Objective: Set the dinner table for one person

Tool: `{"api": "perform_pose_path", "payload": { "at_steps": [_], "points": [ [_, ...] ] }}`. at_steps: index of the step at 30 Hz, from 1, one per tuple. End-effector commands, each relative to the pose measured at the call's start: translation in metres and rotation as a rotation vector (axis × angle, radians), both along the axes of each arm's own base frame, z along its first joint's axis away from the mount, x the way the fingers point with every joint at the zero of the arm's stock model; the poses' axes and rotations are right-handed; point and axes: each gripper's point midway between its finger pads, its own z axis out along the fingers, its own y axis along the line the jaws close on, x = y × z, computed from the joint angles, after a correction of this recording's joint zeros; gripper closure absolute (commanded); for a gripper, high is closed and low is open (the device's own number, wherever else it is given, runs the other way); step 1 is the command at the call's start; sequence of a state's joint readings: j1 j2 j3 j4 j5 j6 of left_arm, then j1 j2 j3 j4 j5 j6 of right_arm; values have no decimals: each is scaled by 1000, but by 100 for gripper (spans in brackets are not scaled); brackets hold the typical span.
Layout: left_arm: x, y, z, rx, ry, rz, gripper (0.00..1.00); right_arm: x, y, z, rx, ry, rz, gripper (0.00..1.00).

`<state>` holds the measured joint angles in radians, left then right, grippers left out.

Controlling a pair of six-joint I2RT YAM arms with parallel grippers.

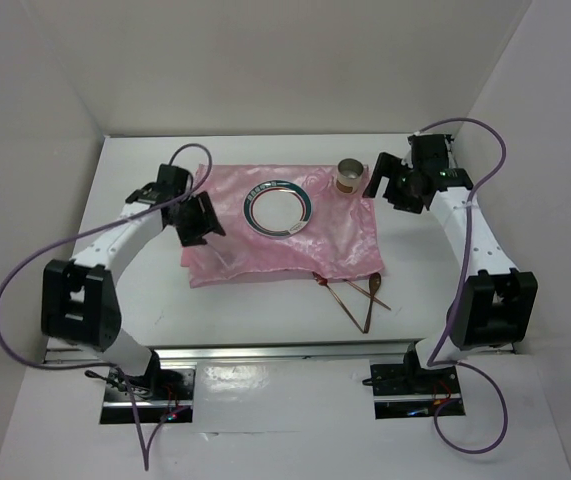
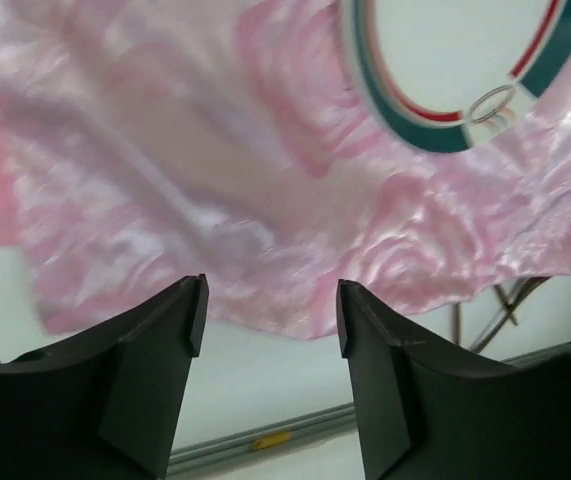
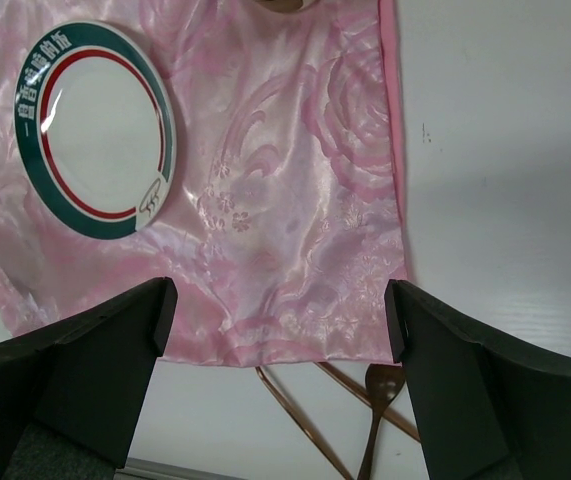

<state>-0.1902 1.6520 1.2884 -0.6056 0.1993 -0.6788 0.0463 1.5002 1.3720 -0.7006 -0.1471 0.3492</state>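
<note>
The white tabletop (image 1: 265,325) spans the scene beneath both arms. On it lies a pink placemat (image 1: 335,245) carrying a plate (image 1: 278,208) and a cup (image 1: 350,177). A spoon (image 3: 383,383) and chopsticks (image 3: 295,413) lie just off the placemat's near edge. The left end effector (image 2: 270,315) and right end effector (image 3: 280,320) hover spread apart, holding nothing.

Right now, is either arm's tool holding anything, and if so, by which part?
Nothing is held. The left tool and the right tool both stand open and empty.
</note>
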Motion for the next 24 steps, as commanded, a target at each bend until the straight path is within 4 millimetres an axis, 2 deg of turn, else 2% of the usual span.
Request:
{"api": "perform_pose_path", "payload": {
  "at_steps": [1,2,3,4,9,12,13,14,16,17,18,20,21,23,24],
  "points": [
    [-55,55,-44,126,118,91,30,-6,12,14,-1,-45,45,1],
    [-62,59,-45,106,115,104,30,-5,12,10,-1,-33,45,1],
    [-67,69,-54,90,140,138,30,-6,17,10,-1,-33,57,1],
    [-80,71,-66,76,167,134,30,-6,21,6,-2,-23,67,0],
    [-85,70,-86,17,189,142,29,-5,28,4,5,-21,79,0],
    [-82,77,-97,16,211,166,34,-5,31,4,-2,-21,83,0],
    [-79,78,-97,1,217,171,36,-5,31,4,-2,-21,83,0],
    [-76,78,-102,2,235,171,48,-7,34,7,-1,-30,92,0],
    [-73,84,-105,16,257,187,64,-6,32,7,-9,-31,85,0],
    [-69,89,-100,23,259,203,76,-9,32,9,-9,-31,85,0],
    [-69,93,-98,46,264,212,98,-9,32,9,-9,-31,85,0],
    [-65,105,-87,67,247,238,100,-13,30,14,-15,-38,78,0],
    [-62,112,-77,78,230,250,100,-18,29,5,-18,-9,79,0],
    [-56,119,-55,87,173,270,100,-25,30,-1,-11,6,86,0],
    [-50,120,-44,91,144,263,100,-35,31,-8,-5,25,93,0]
  ]
}}
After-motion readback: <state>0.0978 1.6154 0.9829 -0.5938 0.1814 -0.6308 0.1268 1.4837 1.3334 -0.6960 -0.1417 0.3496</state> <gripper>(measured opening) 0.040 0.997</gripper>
